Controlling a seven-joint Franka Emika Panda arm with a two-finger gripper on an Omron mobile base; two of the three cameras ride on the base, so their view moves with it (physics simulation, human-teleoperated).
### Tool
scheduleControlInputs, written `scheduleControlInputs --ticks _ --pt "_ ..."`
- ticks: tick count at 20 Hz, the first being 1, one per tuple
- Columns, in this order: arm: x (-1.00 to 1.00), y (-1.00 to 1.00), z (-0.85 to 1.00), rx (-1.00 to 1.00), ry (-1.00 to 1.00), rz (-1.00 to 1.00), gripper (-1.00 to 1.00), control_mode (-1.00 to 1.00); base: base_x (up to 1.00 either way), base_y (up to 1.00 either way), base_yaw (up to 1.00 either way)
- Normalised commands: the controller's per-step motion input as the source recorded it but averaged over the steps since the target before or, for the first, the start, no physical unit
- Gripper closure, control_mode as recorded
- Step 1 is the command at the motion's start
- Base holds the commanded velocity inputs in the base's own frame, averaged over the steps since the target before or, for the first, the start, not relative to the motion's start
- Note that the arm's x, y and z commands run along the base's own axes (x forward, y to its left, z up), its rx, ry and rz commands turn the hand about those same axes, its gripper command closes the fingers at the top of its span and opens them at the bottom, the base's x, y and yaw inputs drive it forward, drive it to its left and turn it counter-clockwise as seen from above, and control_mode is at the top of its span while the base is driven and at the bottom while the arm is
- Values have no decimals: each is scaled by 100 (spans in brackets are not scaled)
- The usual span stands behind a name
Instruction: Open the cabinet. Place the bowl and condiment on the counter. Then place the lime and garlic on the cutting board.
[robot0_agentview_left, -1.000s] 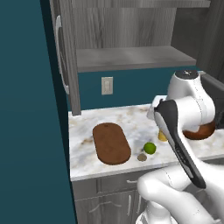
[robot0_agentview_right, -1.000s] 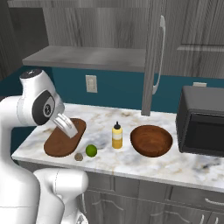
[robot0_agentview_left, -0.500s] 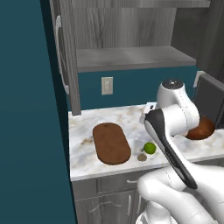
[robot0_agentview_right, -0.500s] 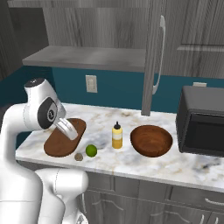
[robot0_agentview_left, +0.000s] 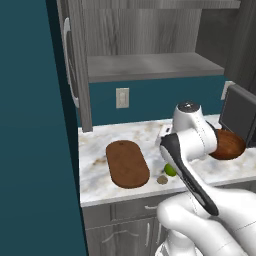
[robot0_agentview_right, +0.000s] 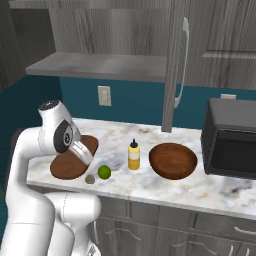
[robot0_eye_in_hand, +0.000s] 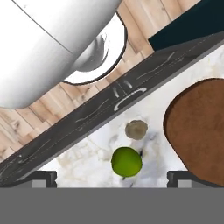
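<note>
The cabinet (robot0_agentview_right: 174, 60) stands open, its grey shelf (robot0_agentview_right: 100, 66) bare. On the counter (robot0_agentview_right: 150, 187) stand the brown wooden bowl (robot0_agentview_right: 172, 160) and the yellow condiment (robot0_agentview_right: 133, 154). The lime (robot0_agentview_right: 104, 172) and the tan garlic (robot0_agentview_right: 90, 179) lie on the counter just beside the dark cutting board (robot0_agentview_right: 65, 167), not on it. In the hand view my gripper (robot0_eye_in_hand: 113, 178) hangs open above the lime (robot0_eye_in_hand: 126, 161), its tips wide apart on either side. The garlic (robot0_eye_in_hand: 136, 129) lies just past the lime, with the cutting board (robot0_eye_in_hand: 197, 131) off to one side. From the left I see the board (robot0_agentview_left: 127, 163), lime (robot0_agentview_left: 170, 170), garlic (robot0_agentview_left: 162, 179) and bowl (robot0_agentview_left: 227, 145).
A black microwave (robot0_agentview_right: 232, 137) stands at the right end of the counter, close to the bowl. The open cabinet door (robot0_agentview_left: 75, 65) juts out at the left, against a teal wall. Grey drawers (robot0_eye_in_hand: 129, 98) run under the counter's front edge.
My arm has bent lower toward the counter, bringing the hand down over the lime and garlic. The bowl, condiment, lime and garlic have stayed where they were.
</note>
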Motion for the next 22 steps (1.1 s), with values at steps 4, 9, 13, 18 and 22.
scheduleControlInputs --ticks 4,9,13,18,22 --pt "17 0 -39 0 0 0 -100 -100 0 0 0" --pt "20 -5 -26 0 0 0 -100 -100 0 0 0" --pt "23 -10 -20 0 0 0 -100 -100 0 0 0" --pt "23 -6 -21 0 0 0 -100 -100 0 0 0" --pt "27 -5 -23 0 0 0 -100 -100 0 0 0"
